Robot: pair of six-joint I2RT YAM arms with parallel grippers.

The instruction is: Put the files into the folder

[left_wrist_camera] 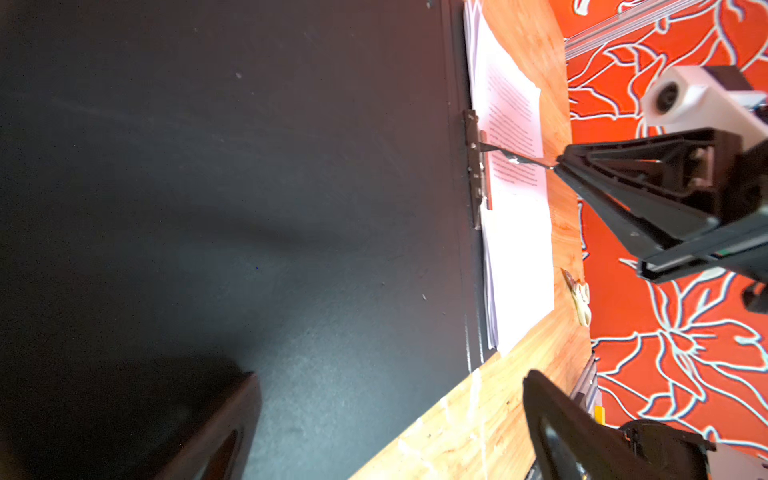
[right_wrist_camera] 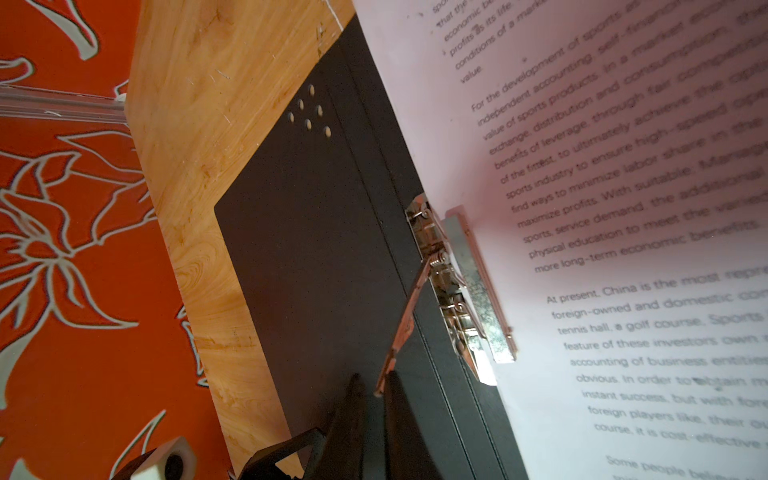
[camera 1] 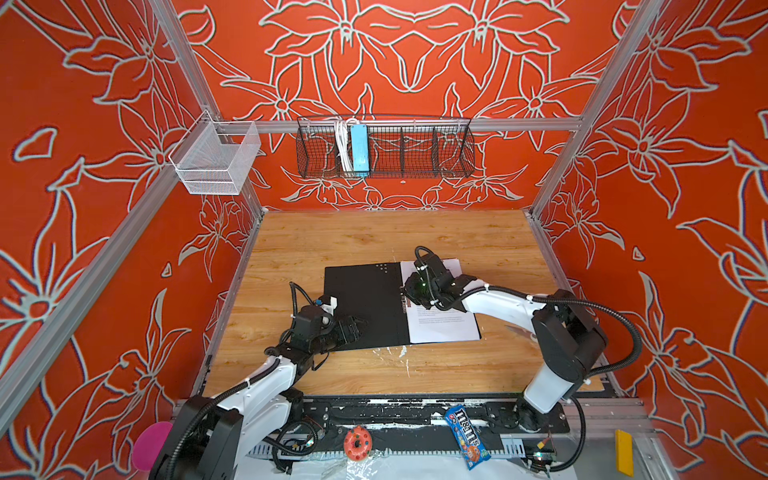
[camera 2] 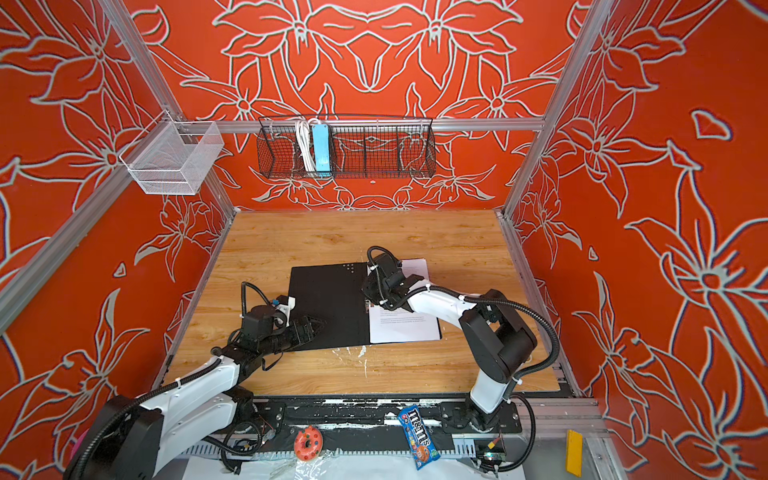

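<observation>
**Surroundings.** A black wire basket point(camera 1: 415, 153) is hanging on the back wall and is holding a light-blue power strip point(camera 1: 358, 149). A white mesh basket point(camera 1: 216, 160) is hanging on the left rail. Off the front edge of the wooden table point(camera 1: 374, 237), an M&M's bag point(camera 1: 467, 436) and a doughnut toy point(camera 1: 356, 442) are lying well apart from the work area. In both top views the right arm point(camera 1: 498, 297) is reaching over the papers and covering their middle part.

**Task items.** The folder point(camera 1: 361, 299) is lying open and flat at mid-table with its black inside facing up. The files point(camera 1: 444, 324) are lying stacked on its right half, beside the spine. A metal clip point(right_wrist_camera: 453, 282) at the spine is overlapping the inner edge of the top sheet, and its lever point(right_wrist_camera: 409, 316) is standing raised off the folder.

**Grippers.**
- The right gripper point(right_wrist_camera: 376, 399) is pinching the tip of the lever, with its fingers almost together. The files are lying just beside these fingers, not between them.
- The left gripper point(camera 1: 353, 326) is sitting low over the near left part of the folder with its fingers point(left_wrist_camera: 216, 424) spread wide. It is gripping nothing, and whether it is touching the black surface cannot be told. The files are lying well apart from it, across the spine.
</observation>
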